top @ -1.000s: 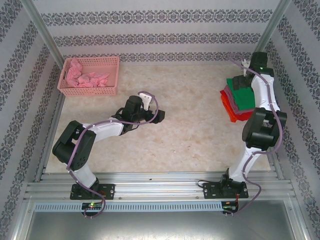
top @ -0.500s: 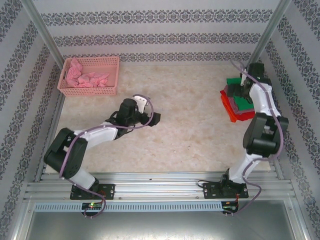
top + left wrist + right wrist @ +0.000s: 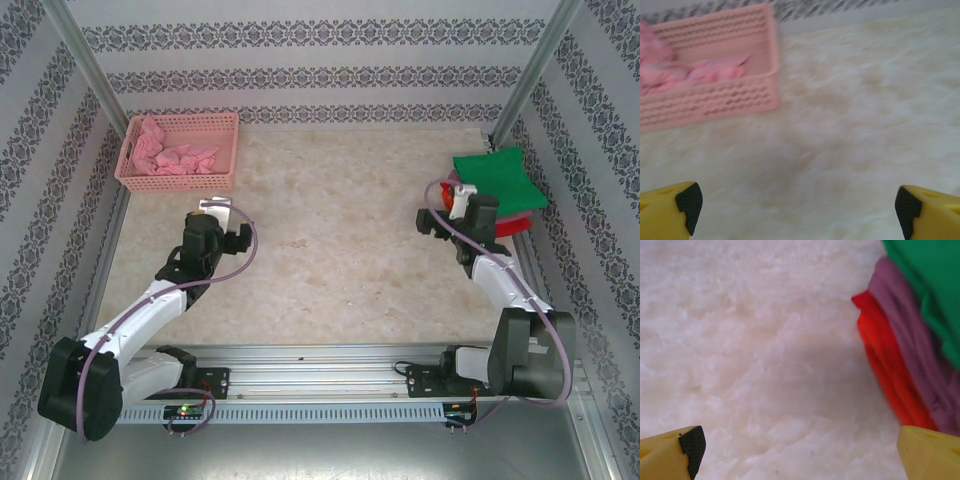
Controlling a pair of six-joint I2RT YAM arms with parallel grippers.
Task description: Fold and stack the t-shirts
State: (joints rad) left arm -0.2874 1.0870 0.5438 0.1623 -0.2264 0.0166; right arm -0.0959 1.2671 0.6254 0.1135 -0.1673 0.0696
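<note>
- I count the bright green cloth t-shirt [image 3: 500,178] topping a folded stack on the tabletop [image 3: 340,230].
- Crumpled light pink t-shirts [image 3: 170,157] lie unfolded in the pink plastic lattice basket [image 3: 178,184].
- My left pincer [image 3: 799,207] and right pincer [image 3: 799,445] both gape empty.

Walls [image 3: 320,55] on three sides with striped floral wallpaper, creamy marble-look table [image 3: 340,250], aluminium rails [image 3: 320,375] along its near edge.
</note>
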